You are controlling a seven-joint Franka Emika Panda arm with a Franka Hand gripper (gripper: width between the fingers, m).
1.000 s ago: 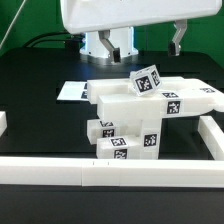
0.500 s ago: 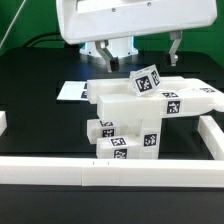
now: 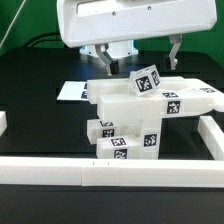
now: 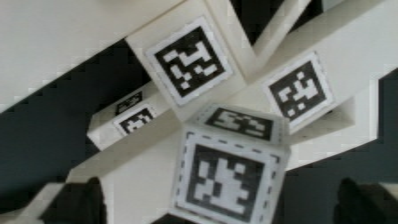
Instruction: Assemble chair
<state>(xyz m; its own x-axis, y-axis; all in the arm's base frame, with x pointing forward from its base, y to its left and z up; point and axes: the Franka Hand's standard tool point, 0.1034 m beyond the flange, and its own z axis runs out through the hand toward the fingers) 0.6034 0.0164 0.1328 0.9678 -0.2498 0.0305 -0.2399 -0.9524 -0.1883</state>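
Note:
The chair parts [image 3: 130,115] stand joined in a white blocky stack at the table's middle, with tags on several faces. A small tagged leg block [image 3: 147,80] sits tilted on top, with a longer tagged part [image 3: 185,98] reaching toward the exterior view's right. My gripper [image 3: 141,55] hangs open just above the stack, one finger [image 3: 105,60] on each side of the top block. In the wrist view a tagged block [image 4: 228,178] lies between my dark fingers [image 4: 80,200] without touching them, and my gripper [image 4: 222,203] holds nothing.
White border rails run along the front [image 3: 100,172], the exterior view's right [image 3: 214,135] and left [image 3: 3,122]. The marker board [image 3: 70,91] lies flat behind the stack on the black table. Cables trail at the back left.
My gripper has come down a little toward the top of the stack, staying open. The chair parts have not moved.

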